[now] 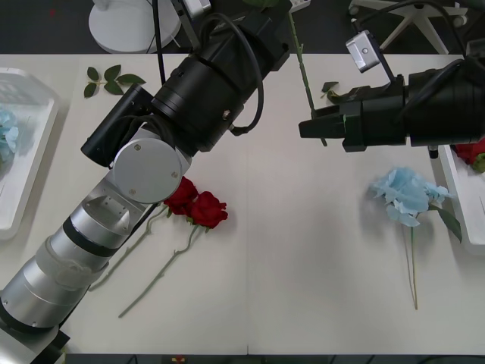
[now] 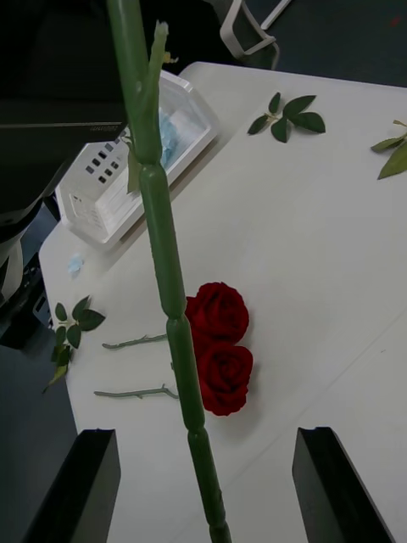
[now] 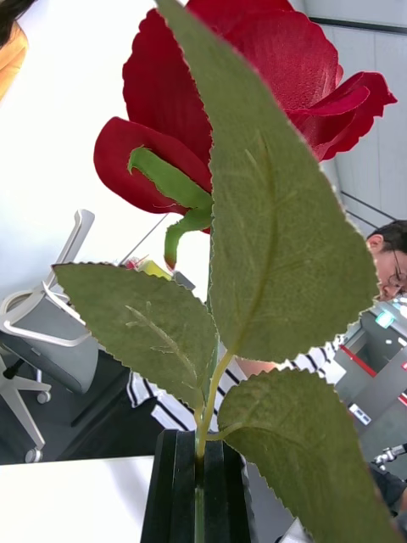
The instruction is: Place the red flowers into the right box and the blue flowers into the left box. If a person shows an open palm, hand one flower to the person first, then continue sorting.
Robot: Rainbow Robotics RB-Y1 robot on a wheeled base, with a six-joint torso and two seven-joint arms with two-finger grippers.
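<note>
My left gripper (image 3: 197,488) is shut on the stem of a red flower (image 3: 246,93), held high at the table's far edge with bloom and leaves above the fingers. Its long green stem (image 1: 307,83) hangs down between the fingers of my right gripper (image 1: 309,127), which is open around the stem (image 2: 174,297) without closing on it. Two more red flowers (image 1: 197,203) lie on the table beneath my left arm. One blue flower (image 1: 405,193) lies at the right, near the right box (image 1: 464,201), which holds a red bloom (image 1: 471,152). The left box (image 1: 30,163) holds a blue flower (image 1: 6,133).
Loose green leaf sprigs (image 1: 110,78) lie at the far left, and a smaller one (image 1: 330,89) lies beside the hanging stem. My bulky left arm (image 1: 136,174) crosses the table's left half. A person in a striped shirt (image 3: 161,399) is beyond the table.
</note>
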